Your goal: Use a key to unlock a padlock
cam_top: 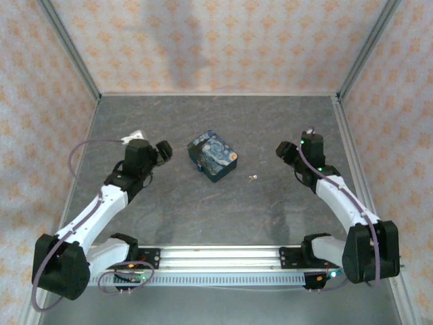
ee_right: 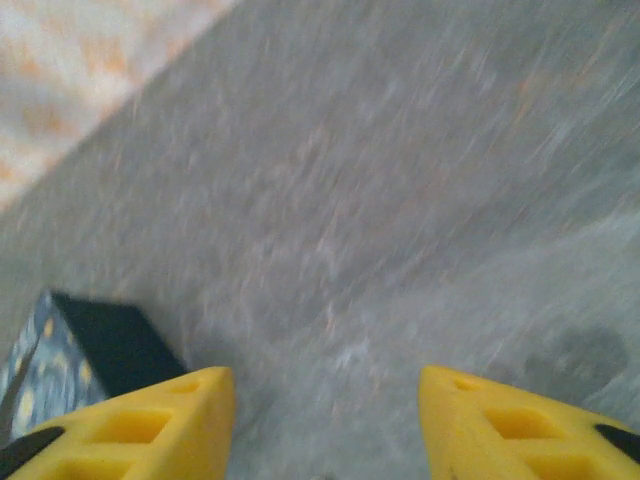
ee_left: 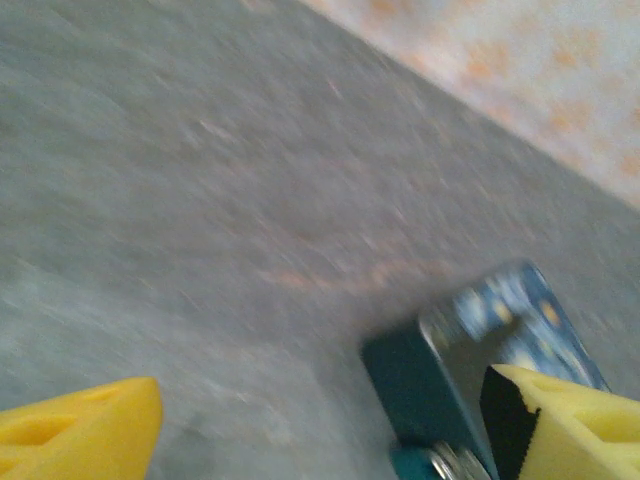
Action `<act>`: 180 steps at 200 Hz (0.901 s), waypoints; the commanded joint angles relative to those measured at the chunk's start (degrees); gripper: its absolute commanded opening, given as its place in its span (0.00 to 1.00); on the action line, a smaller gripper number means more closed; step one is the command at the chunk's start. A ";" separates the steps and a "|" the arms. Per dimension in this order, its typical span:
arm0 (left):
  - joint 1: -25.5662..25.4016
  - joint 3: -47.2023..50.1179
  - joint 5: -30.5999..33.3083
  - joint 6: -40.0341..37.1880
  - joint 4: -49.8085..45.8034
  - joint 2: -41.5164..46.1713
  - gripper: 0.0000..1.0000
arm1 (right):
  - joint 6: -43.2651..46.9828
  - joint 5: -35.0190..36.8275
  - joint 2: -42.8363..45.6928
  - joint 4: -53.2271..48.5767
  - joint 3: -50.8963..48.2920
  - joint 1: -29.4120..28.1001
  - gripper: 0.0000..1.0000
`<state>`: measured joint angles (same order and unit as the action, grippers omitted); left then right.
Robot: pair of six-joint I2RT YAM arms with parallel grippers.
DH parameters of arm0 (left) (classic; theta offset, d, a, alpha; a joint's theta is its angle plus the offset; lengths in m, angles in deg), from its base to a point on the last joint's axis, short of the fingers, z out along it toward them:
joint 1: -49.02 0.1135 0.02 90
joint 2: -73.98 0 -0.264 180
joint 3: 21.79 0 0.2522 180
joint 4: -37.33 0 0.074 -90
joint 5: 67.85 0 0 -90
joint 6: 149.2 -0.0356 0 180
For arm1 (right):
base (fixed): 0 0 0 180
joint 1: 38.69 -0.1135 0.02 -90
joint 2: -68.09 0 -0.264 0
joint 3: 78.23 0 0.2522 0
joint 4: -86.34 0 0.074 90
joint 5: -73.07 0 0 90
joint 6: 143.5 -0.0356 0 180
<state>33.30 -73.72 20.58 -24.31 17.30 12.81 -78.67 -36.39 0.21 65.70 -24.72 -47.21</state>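
Observation:
The box (cam_top: 213, 156), a dark-blue block with a swirling blue-and-yellow print, lies on the grey table mid-centre. It also shows blurred at the lower right of the left wrist view, the box (ee_left: 470, 370), and at the lower left of the right wrist view, the box (ee_right: 85, 350). The key (cam_top: 252, 178) is a tiny pale piece on the table just right of the box. My left gripper (cam_top: 164, 152) hovers left of the box, open, nothing between its yellow fingers (ee_left: 80, 430). My right gripper (cam_top: 283, 150) hangs right of the key, half open and empty.
A small white part is mounted on the left gripper. Patterned walls with metal frame posts (cam_top: 67, 51) enclose the table on three sides. A metal rail (cam_top: 216, 257) carries both arm bases at the near edge.

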 commanded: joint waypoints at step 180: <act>-21.06 -0.20 4.70 9.31 -0.98 -8.19 0.82 | -27.04 -4.59 -19.45 -11.50 5.32 -13.11 0.32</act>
<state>12.88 -74.13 22.64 -16.27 16.78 3.70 -100.15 -42.38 -17.30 54.80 -21.45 -60.19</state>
